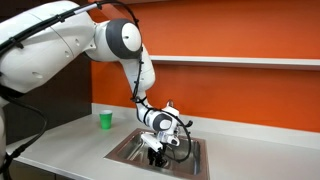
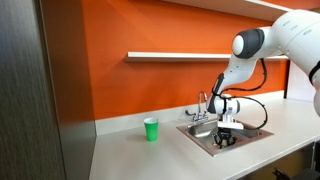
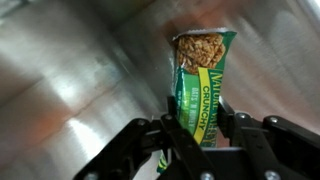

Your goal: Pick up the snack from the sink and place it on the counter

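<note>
The snack (image 3: 203,75) is a green granola-bar packet with a picture of oats at its far end. In the wrist view it lies between my gripper's (image 3: 198,125) two black fingers, which press its sides; the gripper is shut on it. Behind it is the steel wall of the sink (image 3: 70,80). In both exterior views my gripper (image 1: 157,152) (image 2: 226,137) reaches down into the steel sink (image 1: 128,152) (image 2: 200,135), and the snack is too small to make out there. The light grey counter (image 1: 70,135) (image 2: 150,155) surrounds the basin.
A bright green cup (image 1: 105,120) (image 2: 151,129) stands on the counter beside the sink. A chrome faucet (image 2: 203,103) rises behind the basin. A white wall shelf (image 2: 170,56) runs along the orange wall above.
</note>
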